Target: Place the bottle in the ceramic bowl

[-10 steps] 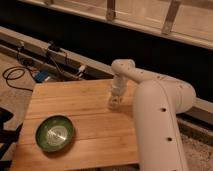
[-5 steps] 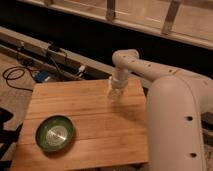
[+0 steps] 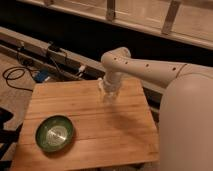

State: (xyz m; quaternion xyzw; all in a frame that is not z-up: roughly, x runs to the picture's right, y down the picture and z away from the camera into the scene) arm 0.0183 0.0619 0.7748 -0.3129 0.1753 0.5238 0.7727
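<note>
The green ceramic bowl (image 3: pixel 55 132) sits on the wooden table (image 3: pixel 90 145) near its front left corner, with nothing in it. My gripper (image 3: pixel 109 94) hangs from the white arm (image 3: pixel 150 70) over the far middle of the table, pointing down well above the surface. A small slim whitish shape, which is part of the gripper (image 3: pixel 101 86), shows at the gripper's left side. I cannot tell whether the gripper holds the bottle. The gripper is well to the right of and behind the bowl.
The table's far edge lies just behind the gripper. Beyond it are a dark ledge with cables and a power strip (image 3: pixel 55 50) on the left. The robot's white body (image 3: pixel 187 125) fills the right side.
The arm has risen and moved a little back and left. The bowl has not moved.
</note>
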